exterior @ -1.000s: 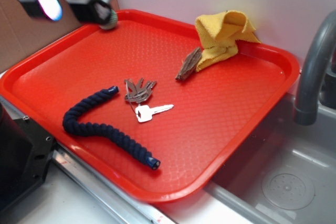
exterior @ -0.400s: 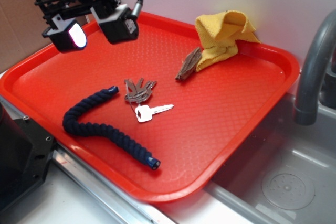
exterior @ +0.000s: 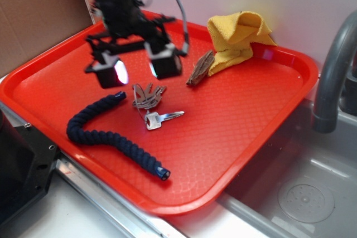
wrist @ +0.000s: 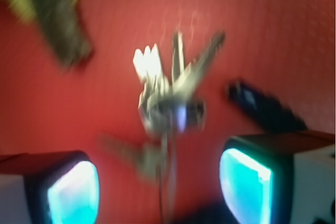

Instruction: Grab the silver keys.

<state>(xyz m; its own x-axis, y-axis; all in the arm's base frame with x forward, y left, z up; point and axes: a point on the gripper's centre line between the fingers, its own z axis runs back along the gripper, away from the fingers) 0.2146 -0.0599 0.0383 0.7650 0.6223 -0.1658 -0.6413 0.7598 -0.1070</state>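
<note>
The hand [exterior: 138, 71] — fingers spread wide, empty — hovers above the silver keys [exterior: 150, 104].

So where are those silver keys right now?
In the exterior view, the silver keys lie mid-tray, between the blue rope and the brown folded tool, just below the open gripper.

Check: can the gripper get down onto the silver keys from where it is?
Probably yes. The gripper is open and hangs above the silver keys, nothing between them. The blue rope lies close on one side, so a finger might brush its end.
</note>
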